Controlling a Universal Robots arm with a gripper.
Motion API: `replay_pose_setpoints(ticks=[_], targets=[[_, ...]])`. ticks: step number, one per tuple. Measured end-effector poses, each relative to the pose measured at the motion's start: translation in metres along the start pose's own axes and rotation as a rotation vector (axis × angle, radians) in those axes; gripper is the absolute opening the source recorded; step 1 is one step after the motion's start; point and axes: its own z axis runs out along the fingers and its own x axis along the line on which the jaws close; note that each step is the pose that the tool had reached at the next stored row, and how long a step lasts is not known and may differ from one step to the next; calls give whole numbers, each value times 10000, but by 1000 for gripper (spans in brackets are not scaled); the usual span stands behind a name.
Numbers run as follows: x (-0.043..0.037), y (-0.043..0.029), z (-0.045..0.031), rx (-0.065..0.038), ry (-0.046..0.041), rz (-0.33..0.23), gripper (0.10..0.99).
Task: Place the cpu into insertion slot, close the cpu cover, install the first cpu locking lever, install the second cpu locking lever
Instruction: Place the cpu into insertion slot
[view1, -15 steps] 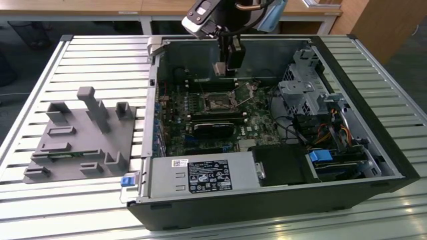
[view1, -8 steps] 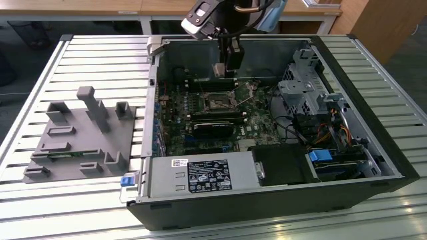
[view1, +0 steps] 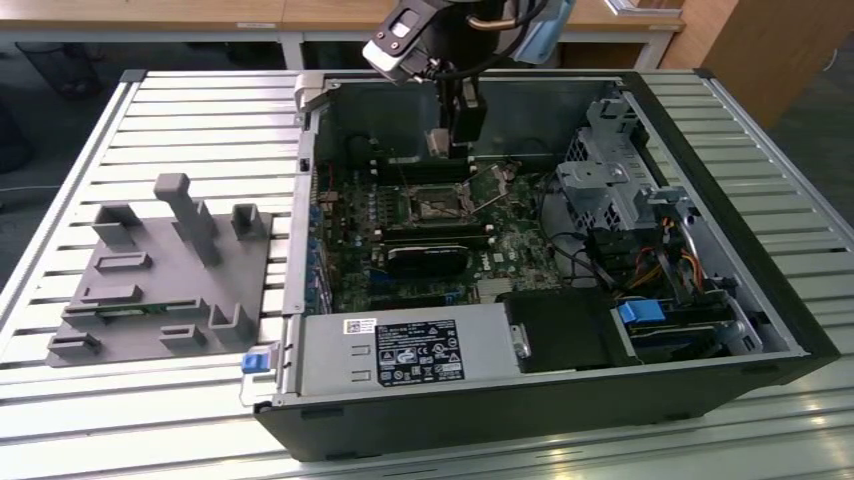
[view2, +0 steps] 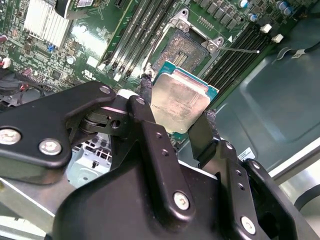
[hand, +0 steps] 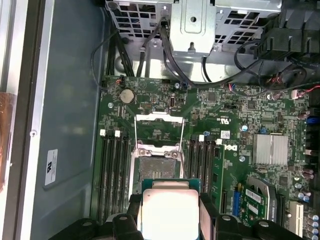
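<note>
- The gripper (view2: 176, 111) is clenched on the cpu (view2: 181, 99), pinching it by two opposite edges.
- The insertion slot (hand: 157, 169) lies uncovered just beyond the gripper's tips, not touching the cpu.
- The cpu cover (hand: 160, 119) is flipped open past the slot.

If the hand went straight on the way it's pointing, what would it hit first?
Probably the open insertion slot, directly ahead of the cpu that the hand grips; the cpu would touch first. Depth is unclear, so alignment is uncertain.
</note>
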Motion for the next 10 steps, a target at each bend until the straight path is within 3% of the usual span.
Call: replay_pose_setpoints(ticks=[10], targets=[[22,0,85,-4,-11,191,541]])
